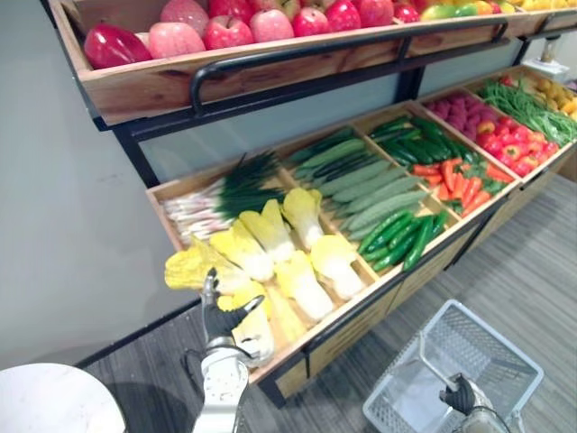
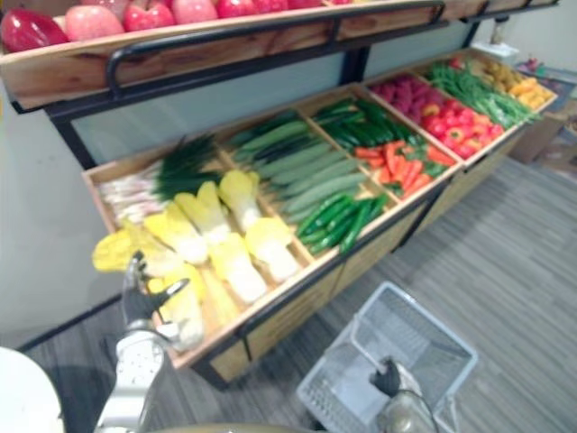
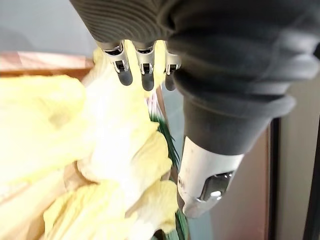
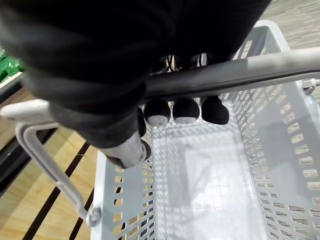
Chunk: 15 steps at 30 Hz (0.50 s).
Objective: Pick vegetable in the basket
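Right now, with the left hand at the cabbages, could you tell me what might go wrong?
The open left hand sits among tightly packed yellow cabbages at the crate's front corner; closing could nudge a neighbour over the edge. The basket hangs from the right hand low and off to the side, so a loosely held cabbage might drop on the way.

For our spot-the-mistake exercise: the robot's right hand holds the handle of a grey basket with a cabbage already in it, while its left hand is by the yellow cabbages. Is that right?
Not quite. The basket is empty, as the right wrist view shows. The right hand does hold its handle, and the left hand is by the cabbages.
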{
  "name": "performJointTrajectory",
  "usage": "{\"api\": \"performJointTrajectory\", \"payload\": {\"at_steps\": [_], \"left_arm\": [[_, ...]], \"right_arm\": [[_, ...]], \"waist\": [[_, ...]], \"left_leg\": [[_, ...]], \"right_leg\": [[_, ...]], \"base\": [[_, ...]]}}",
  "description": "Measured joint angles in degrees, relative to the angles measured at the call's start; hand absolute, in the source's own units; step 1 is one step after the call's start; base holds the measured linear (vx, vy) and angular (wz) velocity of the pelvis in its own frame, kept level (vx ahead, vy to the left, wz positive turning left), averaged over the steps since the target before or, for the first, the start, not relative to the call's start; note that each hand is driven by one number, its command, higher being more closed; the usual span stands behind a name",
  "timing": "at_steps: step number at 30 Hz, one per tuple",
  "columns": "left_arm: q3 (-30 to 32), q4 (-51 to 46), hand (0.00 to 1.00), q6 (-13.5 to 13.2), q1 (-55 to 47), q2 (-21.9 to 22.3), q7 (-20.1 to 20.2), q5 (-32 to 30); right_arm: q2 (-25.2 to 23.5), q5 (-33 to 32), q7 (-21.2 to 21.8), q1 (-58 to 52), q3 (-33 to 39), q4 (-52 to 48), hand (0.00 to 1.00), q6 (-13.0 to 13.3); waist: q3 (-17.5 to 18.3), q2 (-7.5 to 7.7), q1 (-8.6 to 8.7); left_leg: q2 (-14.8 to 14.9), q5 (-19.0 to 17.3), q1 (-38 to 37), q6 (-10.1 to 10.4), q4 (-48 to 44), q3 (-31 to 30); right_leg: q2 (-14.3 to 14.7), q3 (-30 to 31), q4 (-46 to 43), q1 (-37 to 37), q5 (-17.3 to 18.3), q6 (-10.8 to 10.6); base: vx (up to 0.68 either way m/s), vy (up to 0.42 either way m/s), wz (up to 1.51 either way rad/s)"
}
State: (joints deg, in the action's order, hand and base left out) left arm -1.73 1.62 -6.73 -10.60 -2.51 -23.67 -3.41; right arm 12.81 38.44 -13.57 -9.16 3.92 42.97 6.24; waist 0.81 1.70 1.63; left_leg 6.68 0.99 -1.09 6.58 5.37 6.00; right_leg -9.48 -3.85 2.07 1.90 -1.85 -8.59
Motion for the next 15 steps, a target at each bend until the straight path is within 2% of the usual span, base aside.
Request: {"api": "performJointTrajectory", "payload": {"at_steps": [8, 15], "left_arm": [[-2.47, 0.01, 0.0, -0.14, 0.73, 0.01, 0.37, 4.79], [-2.2, 0.0, 0.0, 0.26, 1.45, -0.01, -0.73, 4.14]], "right_arm": [[0.49, 0.36, -0.03, 0.01, -0.4, -0.41, 1.0, -0.85], [0.55, 0.88, -0.05, -0.04, -0.38, -0.51, 1.0, -0.97]], "waist": [[0.02, -0.17, 0.21], [0.03, -0.2, 0.25]], "left_leg": [[0.55, -0.32, 0.0, 0.4, -0.01, 1.24], [0.53, -0.34, 0.0, 0.43, -0.01, 1.24]], "right_leg": [[0.62, 1.13, 0.15, 0.91, -0.09, 0.08], [0.58, 1.12, 0.26, 0.86, -0.13, 0.05]], "base": [[0.02, -0.006, -0.08], [0.0, 0.0, 0.0]]}}
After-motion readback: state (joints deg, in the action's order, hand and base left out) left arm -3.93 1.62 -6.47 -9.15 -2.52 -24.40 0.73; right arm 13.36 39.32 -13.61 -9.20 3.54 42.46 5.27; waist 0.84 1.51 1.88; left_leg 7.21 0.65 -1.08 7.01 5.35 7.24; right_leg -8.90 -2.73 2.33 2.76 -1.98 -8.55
